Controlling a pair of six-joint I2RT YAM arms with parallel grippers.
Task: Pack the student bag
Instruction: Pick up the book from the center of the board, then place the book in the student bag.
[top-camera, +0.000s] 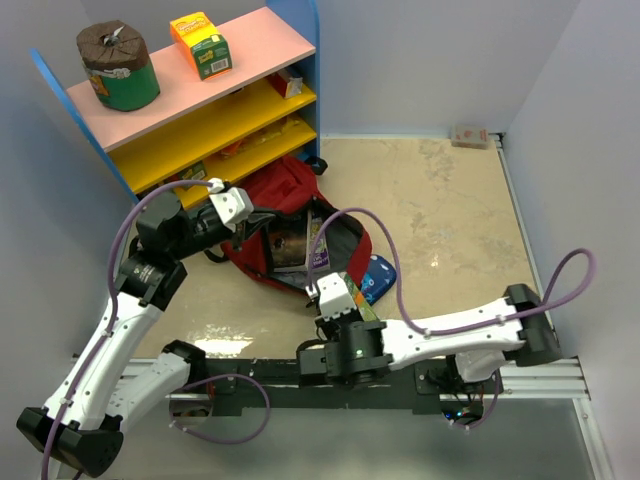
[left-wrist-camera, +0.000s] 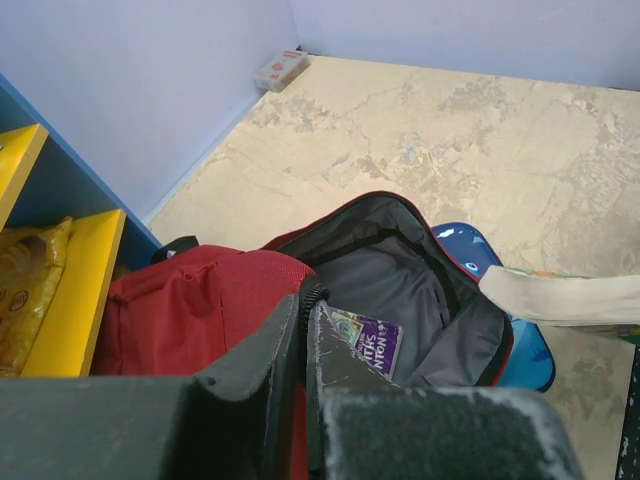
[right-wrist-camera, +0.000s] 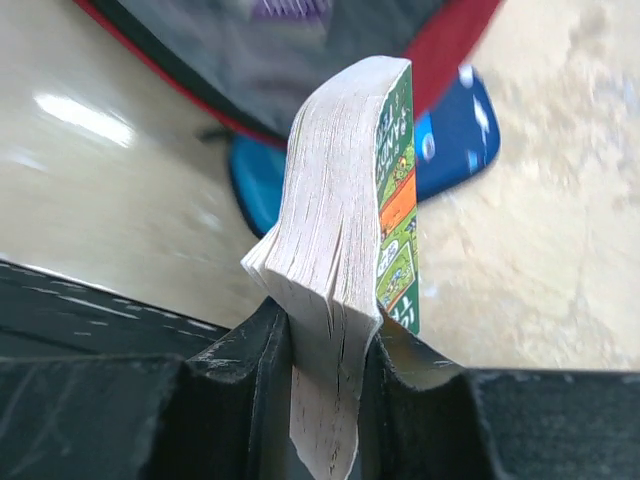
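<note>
The dark-red student bag (top-camera: 290, 195) lies open on the floor in front of the shelf, with a purple-covered book (top-camera: 295, 245) inside. My left gripper (top-camera: 250, 222) is shut on the zipped rim of the bag's opening (left-wrist-camera: 305, 310) and holds it up. In the left wrist view the red bag (left-wrist-camera: 190, 310), its grey lining and the purple book (left-wrist-camera: 372, 342) show. My right gripper (top-camera: 338, 288) is shut on a thick green-covered book (right-wrist-camera: 345, 200), held on edge just in front of the bag's mouth (right-wrist-camera: 300, 60). The fingers (right-wrist-camera: 250, 350) clamp the page block.
A blue pencil case (top-camera: 378, 280) lies on the floor by the bag's right side, under the held book (right-wrist-camera: 455, 140). The blue shelf unit (top-camera: 200, 90) with pink and yellow boards stands at the back left, holding a green can (top-camera: 118, 65) and an orange box (top-camera: 202, 45). A small box (top-camera: 470, 135) sits in the far right corner.
</note>
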